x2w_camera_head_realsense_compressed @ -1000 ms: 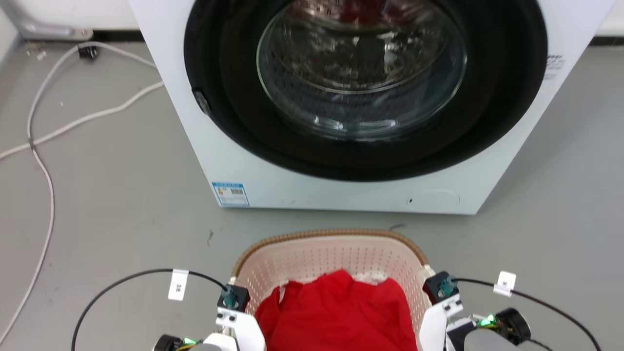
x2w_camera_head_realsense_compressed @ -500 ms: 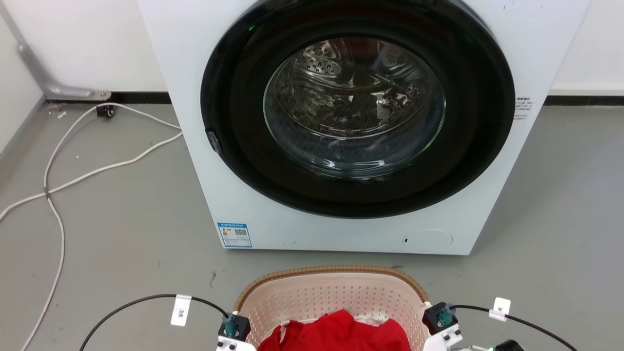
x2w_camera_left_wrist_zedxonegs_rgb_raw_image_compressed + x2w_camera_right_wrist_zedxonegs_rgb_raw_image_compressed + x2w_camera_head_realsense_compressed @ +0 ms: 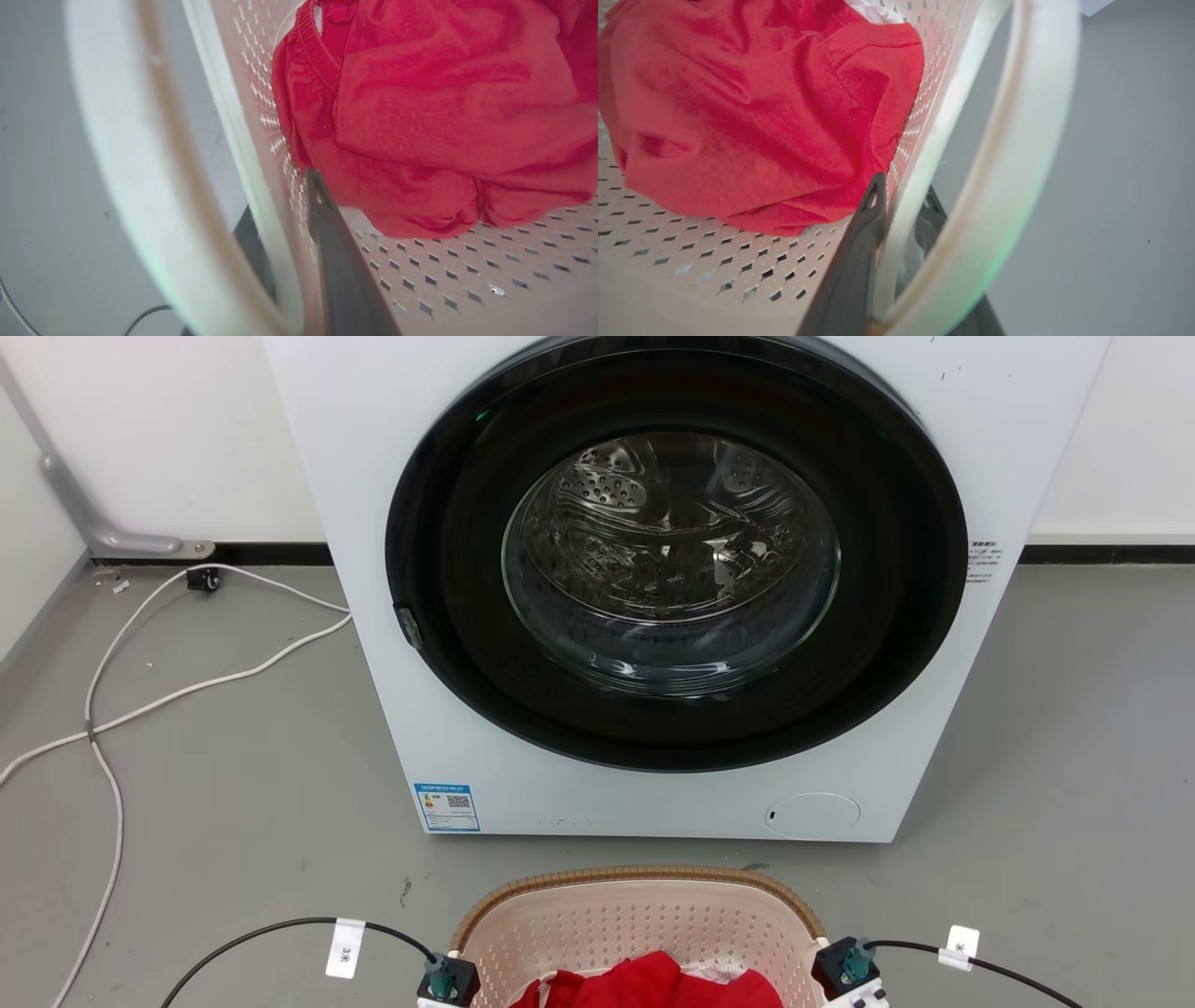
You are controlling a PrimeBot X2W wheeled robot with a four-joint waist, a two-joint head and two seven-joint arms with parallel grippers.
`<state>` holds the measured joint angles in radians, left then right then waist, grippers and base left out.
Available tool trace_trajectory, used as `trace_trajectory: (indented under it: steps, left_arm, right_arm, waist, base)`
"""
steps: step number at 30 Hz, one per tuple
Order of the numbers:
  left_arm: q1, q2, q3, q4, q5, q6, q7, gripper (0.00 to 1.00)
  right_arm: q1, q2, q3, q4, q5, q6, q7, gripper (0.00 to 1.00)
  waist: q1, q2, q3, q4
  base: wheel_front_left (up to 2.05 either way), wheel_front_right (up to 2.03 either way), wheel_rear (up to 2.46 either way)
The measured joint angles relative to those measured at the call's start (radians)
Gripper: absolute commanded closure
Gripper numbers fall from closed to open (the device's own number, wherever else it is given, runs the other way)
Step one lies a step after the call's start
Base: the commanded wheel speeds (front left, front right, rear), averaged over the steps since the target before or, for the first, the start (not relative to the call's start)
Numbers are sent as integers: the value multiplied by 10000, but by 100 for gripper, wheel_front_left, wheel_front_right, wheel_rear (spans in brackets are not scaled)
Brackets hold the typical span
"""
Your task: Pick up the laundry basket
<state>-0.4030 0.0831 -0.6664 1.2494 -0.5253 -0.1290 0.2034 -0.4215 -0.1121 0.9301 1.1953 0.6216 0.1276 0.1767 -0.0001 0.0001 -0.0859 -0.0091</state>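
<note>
— What is different from one second ago?

— The head camera has tilted up, so everything sits lower in its picture. More of the washing machine (image 3: pixel 653 803) shows now, and less of the laundry basket (image 3: pixel 644 919). I cannot say the things themselves have moved.

— Where is the basket?

— On the robot's side of the machine, near its front, between the two arms. The bottom edge cuts off its near half. I cannot tell whether it stands on the grey floor (image 3: pixel 233 756) or hangs just above it.

— And the grippers?

— The left gripper (image 3: pixel 280 196) is nearly closed on the basket's side wall (image 3: pixel 261 116). One dark finger lies inside, touching the red garment (image 3: pixel 444 116). The other is outside, mostly hidden behind the wall and the blurred white handle (image 3: pixel 126 163). The right gripper (image 3: pixel 903 186) pinches the opposite wall in the same way, beside its handle (image 3: pixel 1017 163).

— Anything else inside?

— A bit of white cloth (image 3: pixel 714 971) under the red one, too covered to name.
</note>
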Motion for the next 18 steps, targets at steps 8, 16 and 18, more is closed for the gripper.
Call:
trace_trajectory:
  steps: [8, 16, 18]
  left_arm:
    - [11, 59, -268, 56, -270, 0, -104, 100]
    - [11, 58, -497, 113, -514, 0, -219, 100]
    - [9, 59, -596, 134, -621, 0, -236, 100]
  right_arm:
    - [-5, -4, 456, 31, 466, 0, -58, 100]
    - [-63, -25, 830, 128, 830, 0, -180, 100]
    - [-94, -27, 1005, 176, 949, 0, -251, 100]
  waist:
    - [1, 0, -14, -63]
    - [1, 0, 42, -59]
    - [1, 0, 71, -70]
  base:
    - [0, 0, 0]
    - [0, 0, 0]
    - [0, 0, 0]
